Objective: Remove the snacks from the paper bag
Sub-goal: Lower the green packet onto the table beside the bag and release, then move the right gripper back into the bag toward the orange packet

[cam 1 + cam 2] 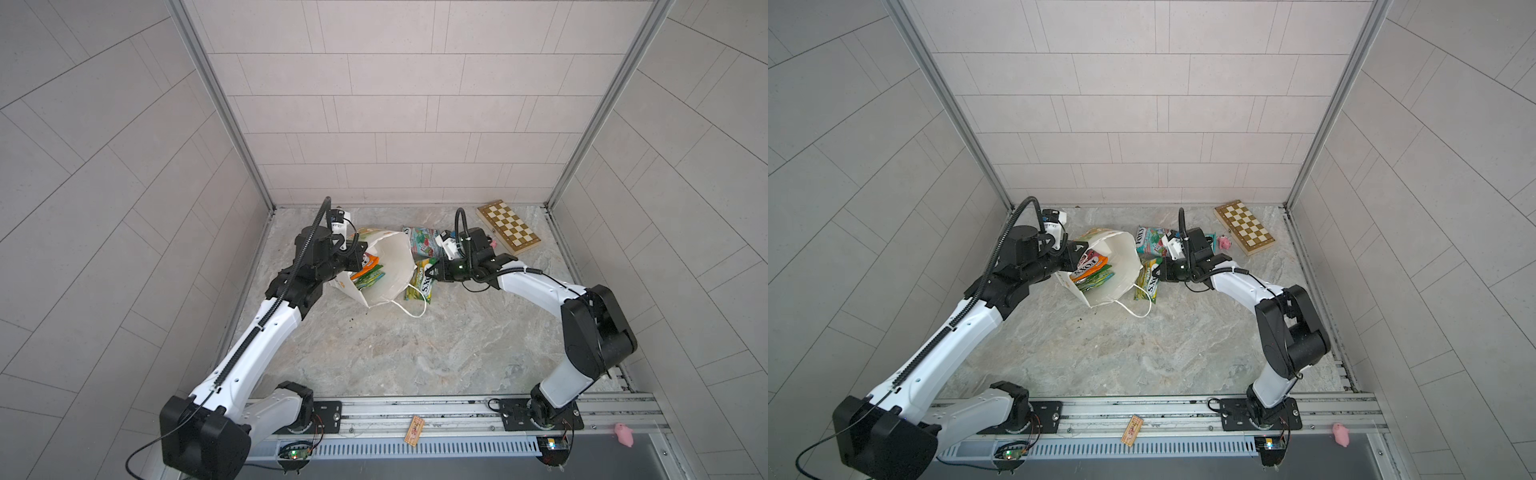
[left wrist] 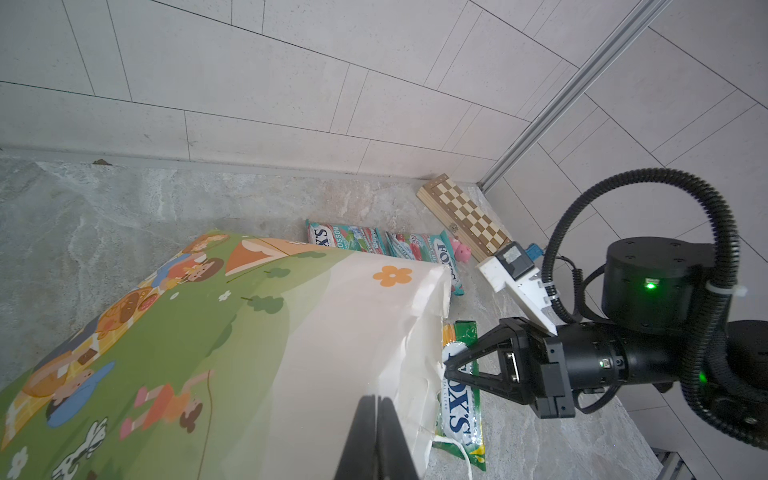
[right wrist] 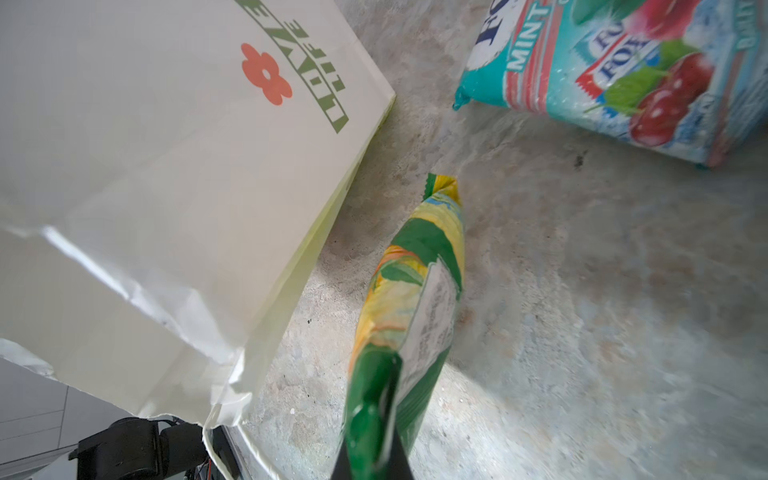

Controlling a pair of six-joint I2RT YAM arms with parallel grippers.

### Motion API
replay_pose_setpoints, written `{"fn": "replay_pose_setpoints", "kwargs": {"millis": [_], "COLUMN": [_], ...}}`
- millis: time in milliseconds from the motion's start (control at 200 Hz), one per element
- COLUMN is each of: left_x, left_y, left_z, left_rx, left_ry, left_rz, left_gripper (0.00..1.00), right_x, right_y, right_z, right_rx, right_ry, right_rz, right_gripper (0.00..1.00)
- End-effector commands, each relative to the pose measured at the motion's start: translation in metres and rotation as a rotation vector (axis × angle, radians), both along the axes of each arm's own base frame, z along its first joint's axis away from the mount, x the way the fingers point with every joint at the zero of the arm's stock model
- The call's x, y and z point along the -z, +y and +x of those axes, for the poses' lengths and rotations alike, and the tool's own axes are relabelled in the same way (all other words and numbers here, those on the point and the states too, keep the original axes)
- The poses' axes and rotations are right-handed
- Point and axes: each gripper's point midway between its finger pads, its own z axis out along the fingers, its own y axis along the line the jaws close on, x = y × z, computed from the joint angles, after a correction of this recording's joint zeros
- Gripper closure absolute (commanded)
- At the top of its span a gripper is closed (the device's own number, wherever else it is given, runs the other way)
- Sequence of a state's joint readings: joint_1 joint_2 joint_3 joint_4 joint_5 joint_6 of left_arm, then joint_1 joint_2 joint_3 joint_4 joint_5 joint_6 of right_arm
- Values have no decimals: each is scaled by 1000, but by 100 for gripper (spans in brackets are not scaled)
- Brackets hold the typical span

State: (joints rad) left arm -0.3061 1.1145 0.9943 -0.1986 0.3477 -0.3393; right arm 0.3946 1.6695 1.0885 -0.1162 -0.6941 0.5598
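Snacks lie both in and out of the bag (image 1: 395,266). My right pincer (image 2: 448,366) is clenched on the green end of a green-yellow packet (image 3: 419,266). The packet runs straight out from my fingertips, just beside the bag, along the wall that bears the green lettering. My fingertips sit close by the bag's crumpled rim. Whether the packet's far end rests on the table (image 1: 415,353) I cannot tell.

My left pincer (image 2: 376,402) is clamped tight on the bag's opposite side, close to the rim, next to the printed picnic scene. The bag leans over with its mouth gaping wide, and one white cord (image 1: 413,311) trails from the rim onto the table.

Inside the bag, near my left pincer, an orange-pink packet (image 1: 366,267) lies on top of green packets (image 1: 374,281).

Near the bag's bottom corner on the lettered side, a teal packet (image 2: 343,239) and a second teal packet (image 2: 419,247) lie flat on the table, side by side, apart from my right fingertips.
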Motion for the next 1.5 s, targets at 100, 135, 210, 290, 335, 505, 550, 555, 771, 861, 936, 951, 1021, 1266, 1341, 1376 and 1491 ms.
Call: {"fn": "replay_pose_setpoints", "kwargs": {"millis": [100,135,210,290,335,505,550,555,771,861,936,951,1021,1266,1341,1376,1491], "left_x": [-11,-11,-11,-11,-10,-11,-11,-11,-10,-9,-9,-10,-10,-11,-11,-10,-10], "left_y": [-1,-1,-1,-1,-1,-2,-2,-2,-2,-3,-4,-4,-6,-15,-17,-16,-17], "left_z": [-4,-4,-4,-4,-4,-4,-4,-4,-4,-3,-4,-4,-4,-4,-5,-4,-4], "left_rx": [18,19,21,19,21,24,24,24,28,29,35,37,47,86,92,90,93], "left_ry": [-31,-30,-32,-31,-28,-29,-28,-28,-26,-25,-23,-24,-22,-6,-2,1,2], "left_rz": [8,8,7,8,9,8,8,8,8,7,5,5,-1,-42,-50,-52,-58], "left_gripper": [100,100,100,100,100,100,100,100,100,100,100,100,100,100,100,100,100], "right_x": [9,16,31,48,58,85,91,92,104,105,103,102,97,45,25,18,-11], "right_y": [9,6,0,-9,-15,-30,-33,-33,-39,-43,-48,-48,-52,-62,-62,-61,-57], "right_z": [11,13,16,19,20,18,19,20,26,29,32,32,33,24,15,11,-5], "right_rx": [-29,-28,-20,-9,-3,-36,-39,-39,-30,-17,4,8,26,102,109,113,111], "right_ry": [-5,9,28,54,78,142,151,152,161,156,148,145,129,20,-10,-21,-76], "right_rz": [50,44,25,-10,-47,-193,-217,-220,-284,-305,-325,-327,-341,-308,-265,-243,-172], "right_gripper": [100,100,100,100,100,100,100,100,92,75,61,59,56,55,55,55,55]}}
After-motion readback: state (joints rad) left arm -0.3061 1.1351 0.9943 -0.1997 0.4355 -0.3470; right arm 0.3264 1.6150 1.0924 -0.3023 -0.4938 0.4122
